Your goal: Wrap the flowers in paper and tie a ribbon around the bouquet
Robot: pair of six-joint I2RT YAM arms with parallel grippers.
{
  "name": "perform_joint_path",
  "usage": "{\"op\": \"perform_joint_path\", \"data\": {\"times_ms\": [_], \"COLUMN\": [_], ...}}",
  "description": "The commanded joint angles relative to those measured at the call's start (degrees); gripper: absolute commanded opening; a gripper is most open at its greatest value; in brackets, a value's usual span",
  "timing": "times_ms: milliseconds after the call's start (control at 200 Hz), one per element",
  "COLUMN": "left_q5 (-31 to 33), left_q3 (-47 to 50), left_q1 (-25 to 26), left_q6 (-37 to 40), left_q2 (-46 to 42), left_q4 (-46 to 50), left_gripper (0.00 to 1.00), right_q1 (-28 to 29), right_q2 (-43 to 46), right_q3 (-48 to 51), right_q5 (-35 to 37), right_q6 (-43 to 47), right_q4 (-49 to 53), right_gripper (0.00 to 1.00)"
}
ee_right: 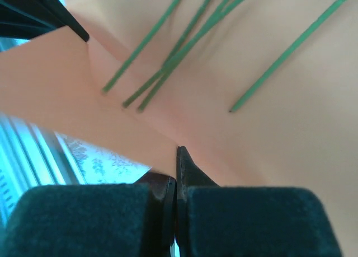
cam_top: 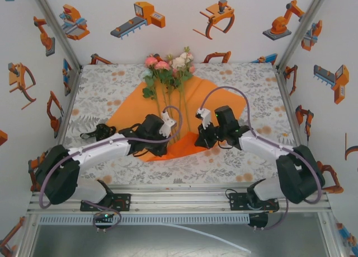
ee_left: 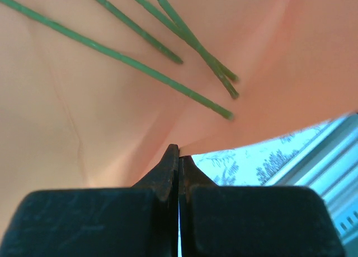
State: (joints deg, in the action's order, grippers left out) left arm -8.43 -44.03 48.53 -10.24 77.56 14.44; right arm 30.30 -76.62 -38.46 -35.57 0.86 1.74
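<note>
Where lettering is looked for, on the ribbon [cam_top: 99, 131], it is too small to be read from the top view. The ribbon is recorded as a loose black heap on the tablecloth [cam_top: 112, 92], just beside the left corner of the paper [cam_top: 215, 97].

Item, the paper: one plain bright orange sheet, spread on the tablecloth with a corner turned toward the near edge. The flowers [cam_top: 168, 64] are carried on it, laid lengthwise from far to near.

Item, the flowers: pink, white and pale green blooms with green leaves are placed at the far corner of the sheet, partly over the cloth. The thin green stems [ee_left: 168, 80] are fanned across the orange surface toward the near corner, and their cut ends are kept apart from both grippers.

Item, left gripper [ee_left: 179, 152]: the jaws are pressed together, and the near edge of the paper is pinched at their tips, left of the stem ends. The sheet is puckered at the pinch.

Item, right gripper [ee_right: 178, 150]: the jaws are likewise closed tight, and the same near edge is nipped to the right of the stems. A raised fold is seen in the paper beside it.

Item, tablecloth: grey and orange floral print.

Item, walls: white panels are decorated with orange and grey robot stickers [cam_top: 140, 16].
</note>
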Motion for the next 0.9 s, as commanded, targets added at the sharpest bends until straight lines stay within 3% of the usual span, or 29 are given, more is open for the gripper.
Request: {"op": "perform_joint_path", "data": {"times_ms": [0, 115, 215, 491, 631, 751, 896], "left_q5": [-4.0, -7.5, -4.4, 0.3, 11.1, 13.4, 18.4], "left_q3": [3.4, 6.0, 4.9, 7.0, 7.4, 6.1, 4.4], "left_q1": [1.7, 6.5, 11.5, 14.0, 13.0, 9.1, 6.8], "left_q6": [-4.8, -8.5, -10.0, -9.8, -9.2, -8.9, -9.7], "left_q2": [-7.3, -12.0, -13.3, -23.0, -25.8, -20.0, -10.6], "left_q4": [0.9, -0.5, 2.5, 5.4, 5.3, 4.2, 5.0], "left_gripper": [0.00, 0.00, 0.00, 0.00, 0.00, 0.00, 0.00], "right_q1": [3.9, 11.3, 15.3, 16.0, 15.9, 14.1, 7.6], "right_q2": [9.9, 19.5, 26.6, 35.7, 31.3, 21.9, 8.1], "right_q3": [5.2, 10.1, 11.3, 12.2, 10.8, 7.3, 4.5], "right_q5": [-2.5, -0.6, 2.8, 9.2, 15.2, 22.1, 16.8], "right_q6": [-4.8, -7.0, -9.3, -12.4, -11.1, -9.5, -11.5], "right_q4": [-0.6, 0.9, 4.5, 6.2, 1.9, -1.5, -9.0], "right_gripper": [0.00, 0.00, 0.00, 0.00, 0.00, 0.01, 0.06]}}
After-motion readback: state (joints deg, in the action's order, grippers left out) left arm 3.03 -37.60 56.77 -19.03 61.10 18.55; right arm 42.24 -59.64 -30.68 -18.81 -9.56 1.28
